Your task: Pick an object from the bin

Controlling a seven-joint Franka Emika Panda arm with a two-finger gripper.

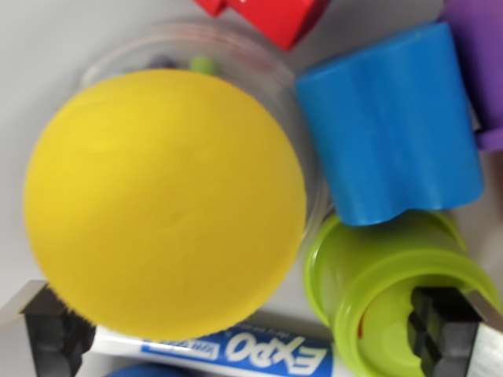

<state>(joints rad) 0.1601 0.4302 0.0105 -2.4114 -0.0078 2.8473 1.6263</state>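
The jaws stand wide apart at the bottom of the frame, one finger (51, 334) at lower left and the other at lower right inside the green cup (377, 283), gripping nothing. Between them, filling the left and centre, sits the yellow foam ball on a clear jar (126, 51). It looks smooth, rigid, probably light and slippery, so pinching across the ball's middle seems safest.

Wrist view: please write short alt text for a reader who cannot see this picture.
A large yellow foam ball on a clear container fills the centre, seen close from above. Beside it lie a blue block, a green cup, a red piece, a purple piece and an Expo marker. The gripper is open, fingertips at the bottom corners.
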